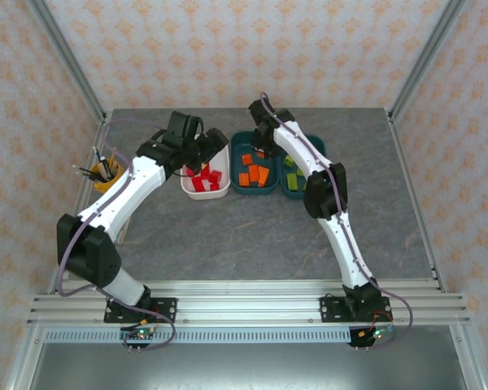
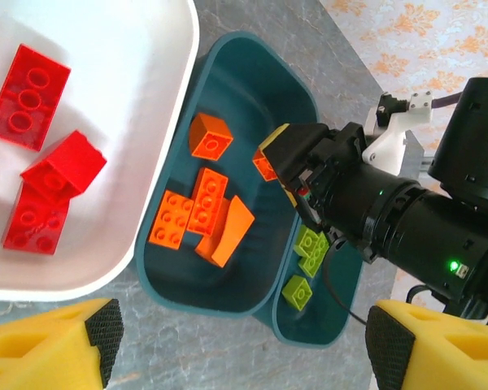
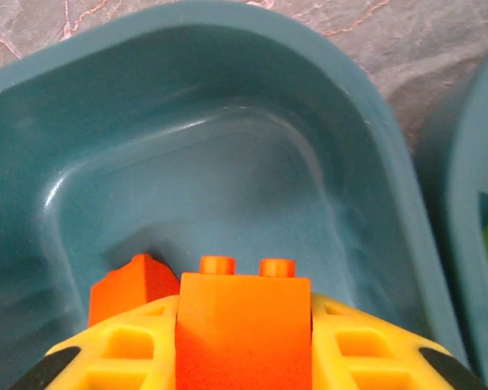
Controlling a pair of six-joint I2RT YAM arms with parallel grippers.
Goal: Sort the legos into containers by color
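The right claw is clamped on an orange brick across its smooth side faces, the middle teal tub below it. The brick looks light, rigid and slick, so that flat squeeze on opposite faces suits it. The left claw gapes open over the white tub.

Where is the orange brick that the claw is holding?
In the right wrist view, the orange brick is pinched in the right claw over the middle teal tub, which sits between the white tub and the other teal tub.
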